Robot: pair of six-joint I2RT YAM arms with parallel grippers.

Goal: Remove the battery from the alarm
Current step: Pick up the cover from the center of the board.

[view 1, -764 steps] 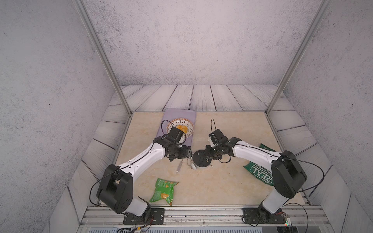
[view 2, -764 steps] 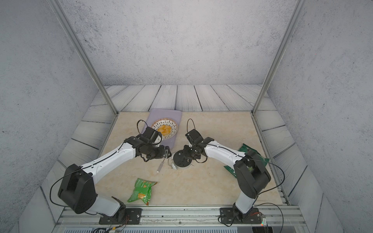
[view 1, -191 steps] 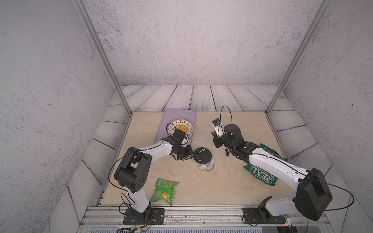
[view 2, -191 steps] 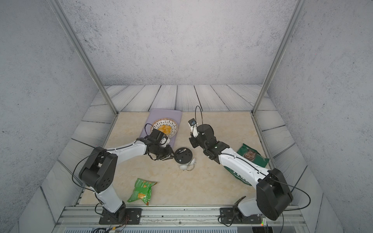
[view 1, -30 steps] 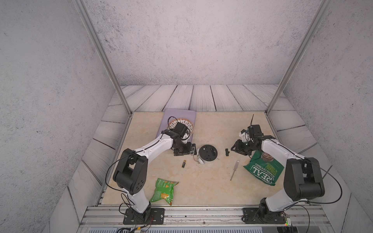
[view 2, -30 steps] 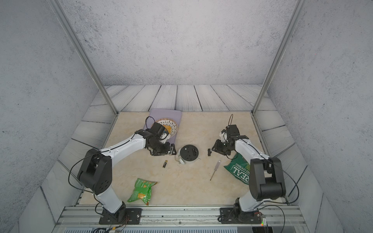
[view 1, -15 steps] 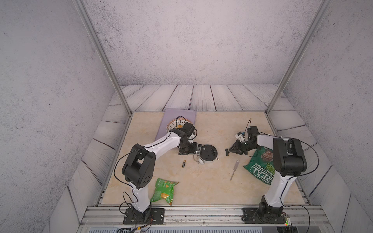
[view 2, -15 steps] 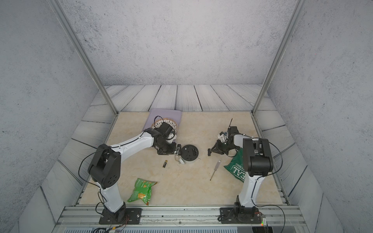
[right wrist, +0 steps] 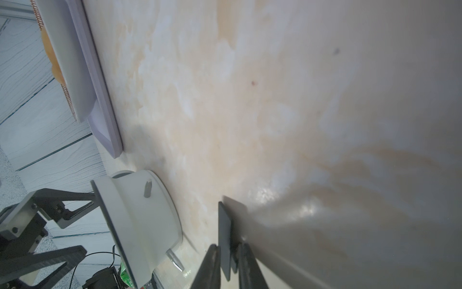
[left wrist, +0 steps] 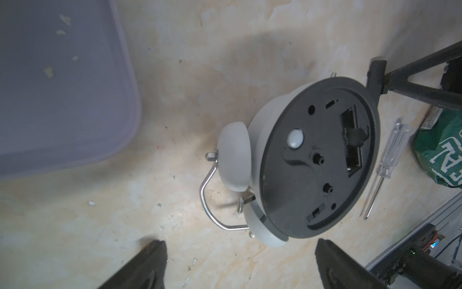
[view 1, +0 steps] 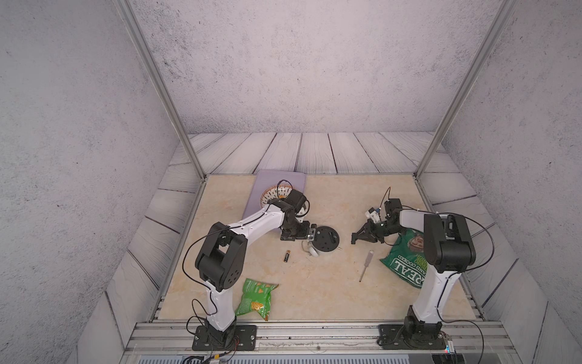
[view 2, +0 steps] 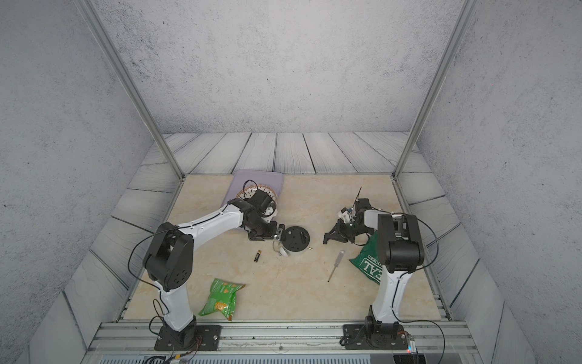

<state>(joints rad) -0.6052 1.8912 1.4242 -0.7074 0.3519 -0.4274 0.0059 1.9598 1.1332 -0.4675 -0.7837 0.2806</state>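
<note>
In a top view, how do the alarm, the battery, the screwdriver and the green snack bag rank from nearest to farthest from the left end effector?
1. alarm, just beside the left end effector.
2. battery, lying loose, nearer the camera.
3. screwdriver, on the alarm's other side.
4. green snack bag, farthest forward, closest to the camera.
</note>
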